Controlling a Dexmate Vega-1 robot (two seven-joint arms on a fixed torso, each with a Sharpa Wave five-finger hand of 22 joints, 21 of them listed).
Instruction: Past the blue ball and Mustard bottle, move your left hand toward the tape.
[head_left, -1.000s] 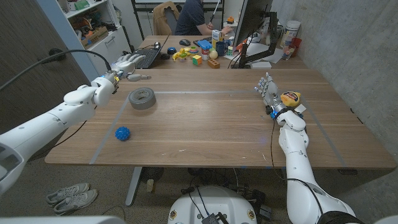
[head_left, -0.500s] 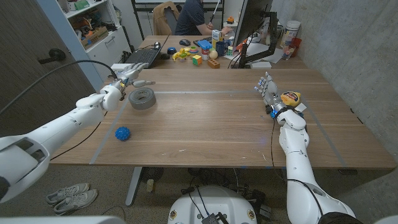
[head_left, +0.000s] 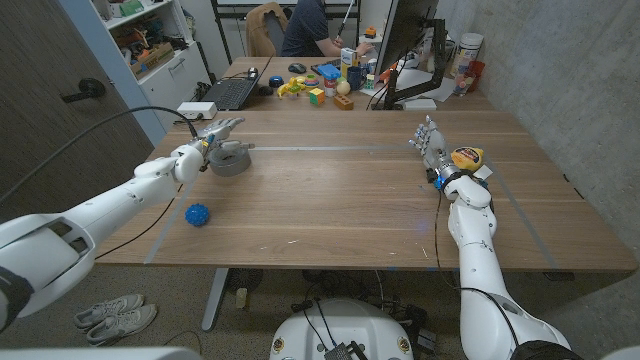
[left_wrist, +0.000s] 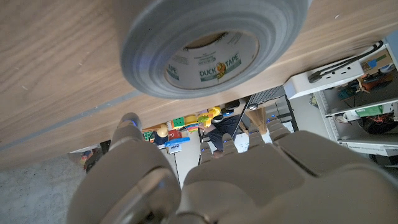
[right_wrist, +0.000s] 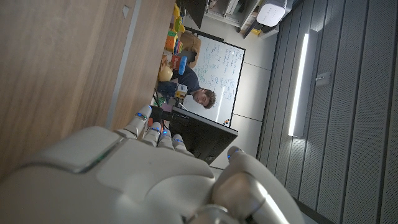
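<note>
Head view: the left hand (head_left: 218, 134) hovers over the far-left edge of the grey tape (head_left: 230, 158), fingers spread, gripping nothing — the roll lies flat on the counter (head_left: 340, 200), with the blue ball (head_left: 197, 214) nearer. The right hand (head_left: 430, 143) stands upright at the right, fingers apart and empty.

Left wrist view: the tape (left_wrist: 211, 46) sits just beyond the fingers (left_wrist: 249, 140).

Right wrist view: the right hand (right_wrist: 134, 174) stands beside bare wood.

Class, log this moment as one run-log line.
left hand: open, at duct tape roll | blue ball: near table edge | right hand: open, idle
</note>
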